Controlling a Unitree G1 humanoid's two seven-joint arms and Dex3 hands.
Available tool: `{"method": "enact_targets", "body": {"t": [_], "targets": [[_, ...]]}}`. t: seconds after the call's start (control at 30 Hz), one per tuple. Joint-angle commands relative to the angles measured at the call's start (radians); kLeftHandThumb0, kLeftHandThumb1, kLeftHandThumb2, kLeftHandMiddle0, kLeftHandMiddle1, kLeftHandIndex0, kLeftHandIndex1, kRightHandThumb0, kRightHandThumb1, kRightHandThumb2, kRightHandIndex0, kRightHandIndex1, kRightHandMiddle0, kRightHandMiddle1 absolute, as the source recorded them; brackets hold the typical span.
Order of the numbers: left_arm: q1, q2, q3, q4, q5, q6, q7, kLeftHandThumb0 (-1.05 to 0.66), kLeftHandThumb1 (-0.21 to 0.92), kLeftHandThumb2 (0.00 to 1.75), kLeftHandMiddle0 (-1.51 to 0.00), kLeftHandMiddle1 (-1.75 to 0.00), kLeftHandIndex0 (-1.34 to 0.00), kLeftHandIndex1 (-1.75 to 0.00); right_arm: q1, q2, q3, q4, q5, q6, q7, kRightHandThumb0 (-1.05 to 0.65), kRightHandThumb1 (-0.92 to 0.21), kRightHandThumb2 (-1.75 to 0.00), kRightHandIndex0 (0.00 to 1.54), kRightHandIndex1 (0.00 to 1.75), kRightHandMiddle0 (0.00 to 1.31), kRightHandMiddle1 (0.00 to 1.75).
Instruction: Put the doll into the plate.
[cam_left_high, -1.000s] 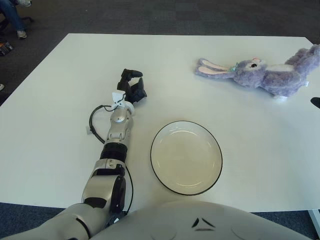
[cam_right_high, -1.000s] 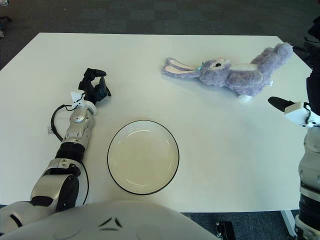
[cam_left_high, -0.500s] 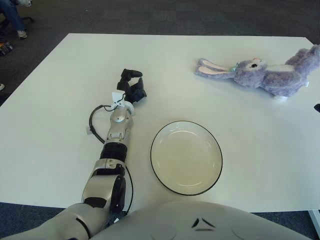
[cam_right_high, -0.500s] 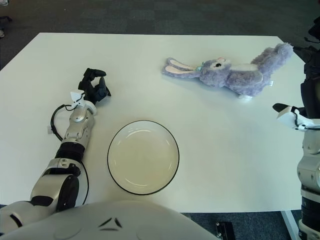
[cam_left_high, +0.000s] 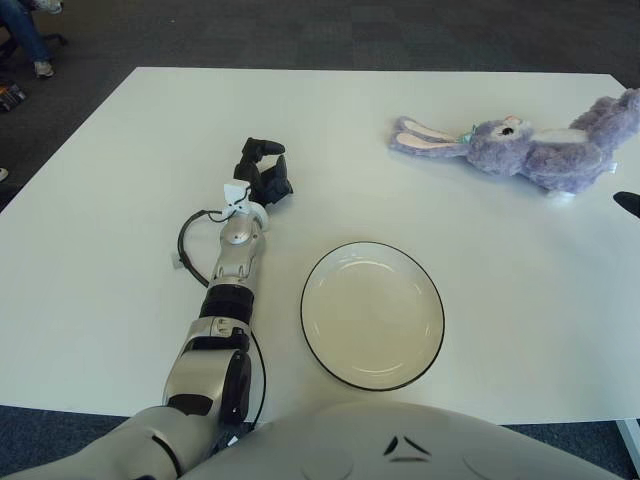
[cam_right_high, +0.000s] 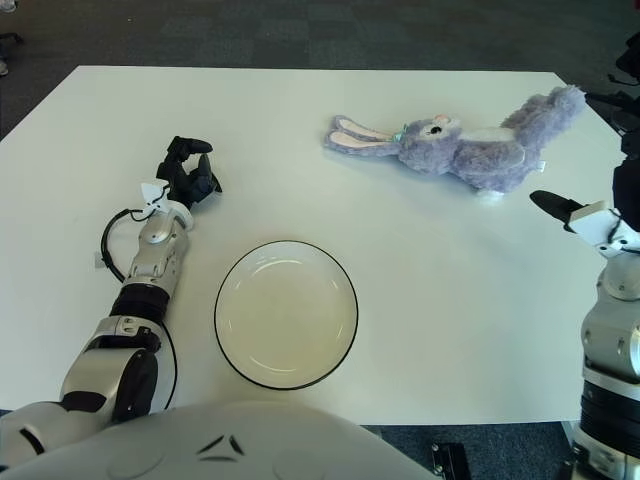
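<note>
A purple plush bunny doll (cam_right_high: 460, 152) lies on its side at the far right of the white table (cam_right_high: 300, 120), ears pointing left. A white plate (cam_right_high: 286, 315) with a thin black rim sits near the front middle, with nothing in it. My right hand (cam_right_high: 605, 205) shows at the right edge, just below and right of the doll and apart from it. Its dark thumb sticks out to the left, it holds nothing, and most of the hand is cut off by the edge. My left hand (cam_right_high: 190, 172) shows left of the plate, fingers curled, holding nothing.
My left forearm (cam_right_high: 150, 270) stretches along the table from the front edge, with a black cable looping beside it. Dark carpet surrounds the table. A person's feet (cam_left_high: 30, 40) show at the far left corner.
My right hand has shifted a little at the right edge, its thumb now slightly higher and nearer the doll. The left hand, doll and plate have not moved.
</note>
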Motion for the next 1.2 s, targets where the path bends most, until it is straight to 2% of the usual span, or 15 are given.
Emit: {"method": "enact_targets", "body": {"t": [0.0, 0.07, 0.33, 0.47, 0.5, 0.53, 0.57, 0.7, 0.9, 0.93, 1.0, 1.07, 1.17], "targets": [[0.005, 0.008, -0.002, 0.007, 0.001, 0.017, -0.007, -0.39, 0.64, 0.9, -1.01, -1.75, -0.36, -1.75, -0.025, 0.023, -0.011, -0.017, 0.042, 0.023, -0.011, -0.78, -0.71, -0.36, 0.21, 0.02, 0.0, 0.51], [0.005, 0.01, -0.001, 0.009, -0.001, 0.016, -0.009, -0.39, 0.64, 0.9, -1.01, -1.75, -0.36, -1.75, -0.026, 0.023, -0.004, -0.01, 0.04, 0.016, -0.026, -0.75, -0.65, -0.44, 0.21, 0.02, 0.0, 0.52], [0.004, 0.01, 0.005, 0.017, -0.008, 0.009, -0.018, -0.39, 0.64, 0.9, -1.01, -1.75, -0.36, -1.75, -0.034, -0.049, 0.063, 0.1, -0.016, -0.017, -0.057, -0.77, -0.6, -0.51, 0.15, 0.0, 0.0, 0.46], [0.005, 0.01, 0.005, 0.017, -0.007, 0.01, -0.019, -0.39, 0.64, 0.9, -1.01, -1.75, -0.36, -1.75, -0.034, -0.098, 0.095, 0.203, -0.026, -0.099, -0.093, -0.79, -0.56, -0.54, 0.16, 0.01, 0.0, 0.44], [0.005, 0.009, 0.005, 0.016, -0.006, 0.012, -0.018, -0.39, 0.64, 0.9, -1.01, -1.75, -0.36, -1.75, -0.044, -0.126, 0.11, 0.28, -0.03, -0.15, -0.115, -0.8, -0.56, -0.54, 0.17, 0.01, 0.0, 0.44], [0.006, 0.009, 0.005, 0.015, -0.005, 0.013, -0.017, -0.39, 0.64, 0.9, -1.01, -1.75, -0.36, -1.75, -0.052, -0.146, 0.122, 0.336, -0.033, -0.188, -0.132, -0.86, -0.63, -0.48, 0.21, 0.04, 0.0, 0.45], [0.006, 0.01, 0.005, 0.015, -0.003, 0.014, -0.015, -0.39, 0.64, 0.9, -1.01, -1.75, -0.36, -1.75, -0.047, -0.147, 0.125, 0.323, -0.031, -0.195, -0.131, -0.91, -0.69, -0.4, 0.23, 0.07, 0.0, 0.46], [0.004, 0.011, 0.006, 0.018, -0.002, 0.016, -0.013, -0.39, 0.64, 0.9, -1.01, -1.75, -0.36, -1.75, -0.039, -0.133, 0.116, 0.286, 0.023, -0.2, -0.108, -0.93, -0.76, -0.28, 0.19, 0.07, 0.0, 0.46], [0.002, 0.012, 0.008, 0.021, -0.004, 0.016, -0.013, -0.39, 0.64, 0.9, -1.01, -1.75, -0.36, -1.75, -0.071, -0.073, 0.08, 0.249, 0.144, -0.134, -0.07, -0.83, -0.71, -0.24, 0.15, 0.05, 0.0, 0.39], [0.002, 0.012, 0.008, 0.022, -0.004, 0.015, -0.013, -0.39, 0.64, 0.9, -1.01, -1.75, -0.36, -1.75, -0.074, -0.068, 0.078, 0.247, 0.156, -0.129, -0.069, -0.81, -0.69, -0.27, 0.15, 0.04, 0.0, 0.39], [0.002, 0.012, 0.008, 0.022, -0.003, 0.013, -0.013, -0.39, 0.64, 0.9, -1.02, -1.75, -0.36, -1.75, -0.085, -0.056, 0.07, 0.244, 0.191, -0.115, -0.063, -0.73, -0.54, -0.49, 0.13, 0.02, 0.0, 0.37], [0.0, 0.013, 0.009, 0.026, -0.003, 0.01, -0.014, -0.39, 0.64, 0.9, -1.02, -1.75, -0.36, -1.75, -0.093, -0.048, 0.066, 0.244, 0.215, -0.103, -0.061, -0.67, -0.45, -0.63, 0.11, 0.01, 0.0, 0.36], [-0.001, 0.015, 0.008, 0.032, -0.001, 0.004, -0.014, -0.39, 0.64, 0.91, -1.02, -1.75, -0.37, -1.75, -0.111, -0.036, 0.061, 0.248, 0.249, -0.084, -0.061, -0.58, -0.37, -0.78, 0.08, 0.0, 0.0, 0.33]]}}
